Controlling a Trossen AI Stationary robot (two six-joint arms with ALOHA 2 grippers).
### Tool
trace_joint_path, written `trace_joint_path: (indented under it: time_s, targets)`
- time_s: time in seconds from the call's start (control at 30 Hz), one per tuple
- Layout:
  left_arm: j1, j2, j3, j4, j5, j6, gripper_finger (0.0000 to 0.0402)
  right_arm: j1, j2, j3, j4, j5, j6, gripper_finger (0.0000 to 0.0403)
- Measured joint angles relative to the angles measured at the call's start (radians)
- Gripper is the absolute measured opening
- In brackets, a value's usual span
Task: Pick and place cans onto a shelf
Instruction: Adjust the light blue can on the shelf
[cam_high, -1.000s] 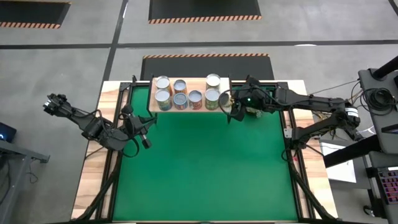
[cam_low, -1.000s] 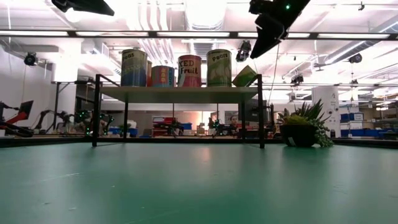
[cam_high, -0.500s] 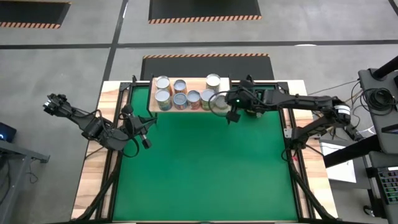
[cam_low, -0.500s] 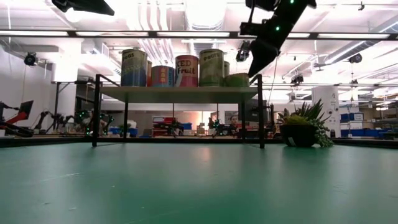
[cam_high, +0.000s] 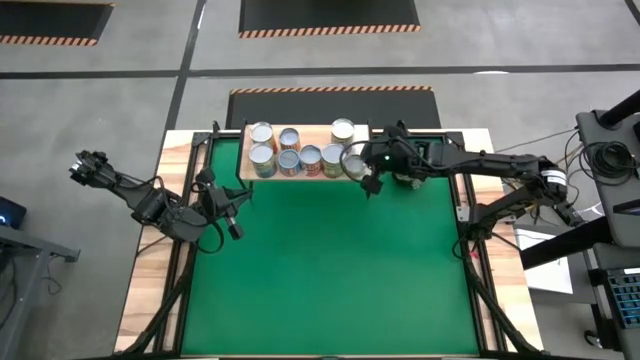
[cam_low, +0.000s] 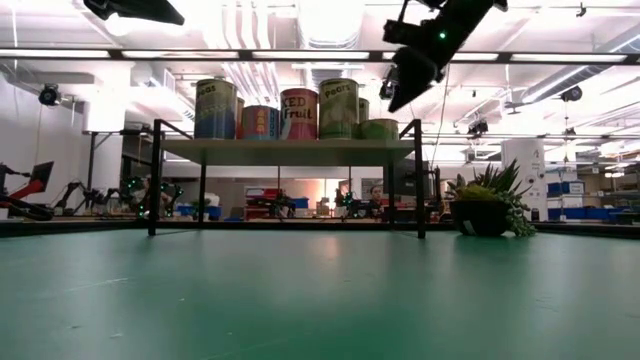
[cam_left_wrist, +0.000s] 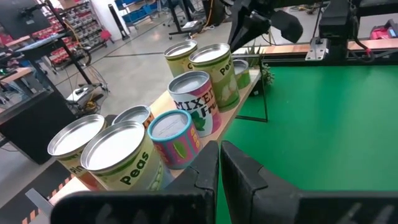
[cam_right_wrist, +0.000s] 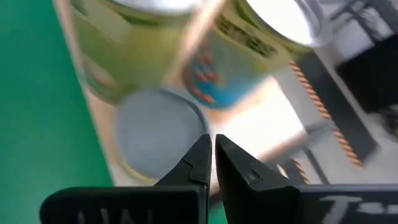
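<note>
Several cans with silver tops stand on their bases on the light-wood shelf (cam_high: 316, 131) at the table's far edge; the shelf also shows in the low view (cam_low: 285, 151). A short green can (cam_high: 355, 164) stands upright at the shelf's right end (cam_low: 380, 128); its grey top shows in the right wrist view (cam_right_wrist: 158, 137). My right gripper (cam_low: 393, 102) is shut and empty, just above that can (cam_right_wrist: 211, 146). My left gripper (cam_high: 234, 222) is shut and empty over the table's left side (cam_left_wrist: 219, 162), facing the cans.
A potted green plant (cam_low: 485, 205) stands on the table just right of the shelf, under my right arm. The green table top (cam_high: 320, 270) lies open in front of the shelf. The shelf's thin black legs (cam_low: 419, 180) stand at its ends.
The short green can, tilted at the shelf's right end a second ago, now stands upright on the shelf. My right gripper has dipped down beside it, then gone a little up and toward the table's left.
</note>
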Motion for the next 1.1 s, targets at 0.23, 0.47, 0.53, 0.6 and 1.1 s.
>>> trace_joint_path:
  time_s: [0.23, 0.47, 0.53, 0.6, 1.1]
  targets:
    - [0.0, 0.0, 0.0, 0.001, 0.002, 0.0, 0.0, 0.0, 0.046, 0.0, 0.086, -0.019, -0.059, 0.0012]
    - [0.0, 0.0, 0.0, 0.001, 0.003, -0.002, 0.0, -0.088, 0.046, 0.0, 0.116, 0.052, -0.107, 0.0012]
    - [0.0, 0.0, 0.0, 0.0, 0.003, 0.0, 0.0, -0.127, 0.06, 0.0, 0.134, 0.007, -0.119, 0.0012]
    - [0.0, 0.0, 0.0, 0.001, 0.003, 0.003, 0.0, -0.161, 0.073, 0.0, 0.169, -0.068, -0.12, 0.0012]
    - [0.0, 0.0, 0.0, 0.0, 0.003, 0.004, 0.0, -0.192, 0.123, 0.0, 0.314, -0.13, -0.191, 0.0012]
